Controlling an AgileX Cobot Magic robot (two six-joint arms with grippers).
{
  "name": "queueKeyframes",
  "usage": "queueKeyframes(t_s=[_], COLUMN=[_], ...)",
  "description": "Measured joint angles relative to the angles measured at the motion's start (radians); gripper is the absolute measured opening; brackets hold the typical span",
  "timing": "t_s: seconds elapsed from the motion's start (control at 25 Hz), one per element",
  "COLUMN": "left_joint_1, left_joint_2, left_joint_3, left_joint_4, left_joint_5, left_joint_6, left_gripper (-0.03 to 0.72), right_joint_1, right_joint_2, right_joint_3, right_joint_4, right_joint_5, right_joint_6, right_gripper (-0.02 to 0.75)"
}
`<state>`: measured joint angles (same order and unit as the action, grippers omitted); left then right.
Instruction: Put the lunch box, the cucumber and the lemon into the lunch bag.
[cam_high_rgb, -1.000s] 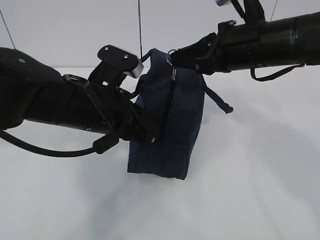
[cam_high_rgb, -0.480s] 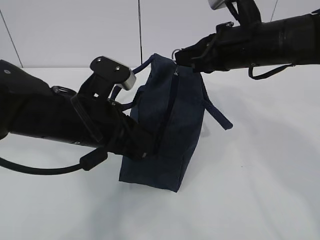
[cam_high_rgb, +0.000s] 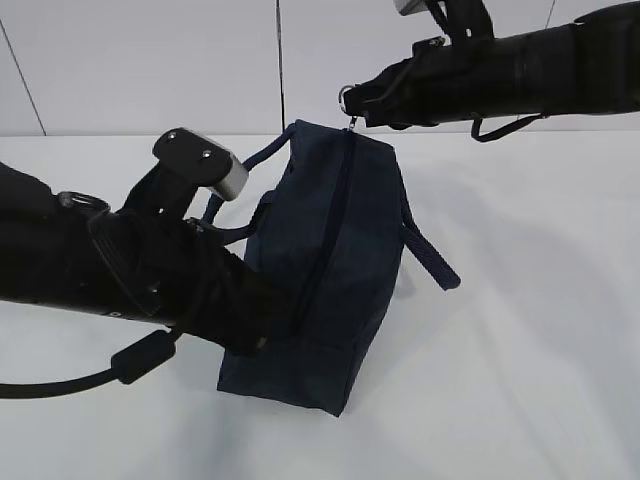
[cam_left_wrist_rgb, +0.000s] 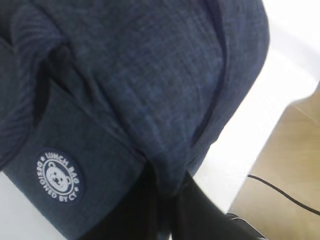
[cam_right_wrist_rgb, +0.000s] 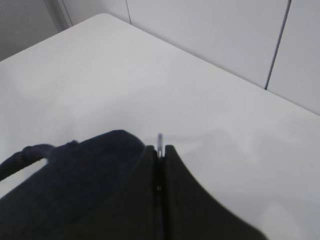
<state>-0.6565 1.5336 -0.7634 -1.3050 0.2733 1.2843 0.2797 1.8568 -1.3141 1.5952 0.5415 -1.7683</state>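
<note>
Exterior: lunch bag (cam_high_rgb: 320, 270) tilted on the white table (cam_high_rgb: 520, 350), right gripper (cam_high_rgb: 352, 103) clenched on the ring pull (cam_high_rgb: 345, 97) at its top, left gripper (cam_high_rgb: 262, 318) clamping its lower side. Left wrist: fabric pinched between fingers (cam_left_wrist_rgb: 150, 210), round logo (cam_left_wrist_rgb: 59, 176) beside. Right wrist: fingers (cam_right_wrist_rgb: 172, 165) closed on the ring.

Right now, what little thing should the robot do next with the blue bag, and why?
Probably keep drawing the ring pull along the zipper. The right gripper is shut on the ring at the top of the lunch bag, and the left gripper pinches the fabric lower down. No lunch box, cucumber or lemon is in view.
</note>
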Motion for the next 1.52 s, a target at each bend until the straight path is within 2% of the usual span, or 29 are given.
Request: queueKeyframes(t_s=[0.4,0.92,1.0,1.08,1.2,1.24,1.32,1.52], left_joint_1=[0.000,0.000,0.000,0.000,0.000,0.000,0.006,0.062], left_joint_2=[-0.052,-0.058,-0.058,-0.058,-0.061,-0.064,-0.080,-0.187], left_joint_3=[0.075,0.081,0.081,0.081,0.081,0.081,0.082,0.084], left_joint_4=[-0.002,-0.002,-0.002,-0.002,-0.017,-0.021,-0.026,-0.020], left_joint_5=[-0.002,0.012,0.015,0.022,0.023,0.023,0.024,0.030], left_joint_6=[0.000,0.000,0.000,0.000,0.000,-0.006,-0.023,-0.084], left_gripper=[-0.001,0.008,0.048,0.137,0.319,0.347,0.371,0.367], right_joint_1=[0.000,0.000,0.000,0.000,0.000,0.000,-0.002,-0.002], right_joint_2=[0.223,0.274,0.274,0.274,0.274,0.274,0.274,0.274], right_joint_3=[-0.190,-0.229,-0.229,-0.229,-0.229,-0.229,-0.229,-0.229], right_joint_4=[0.004,0.009,0.009,0.009,0.009,0.009,0.009,0.009], right_joint_5=[0.009,0.063,0.067,0.075,0.088,0.095,0.108,0.112], right_joint_6=[0.023,0.043,0.043,0.043,0.047,0.047,0.049,0.053], right_gripper=[0.007,0.007,0.007,0.007,0.007,0.007,0.007,0.007])
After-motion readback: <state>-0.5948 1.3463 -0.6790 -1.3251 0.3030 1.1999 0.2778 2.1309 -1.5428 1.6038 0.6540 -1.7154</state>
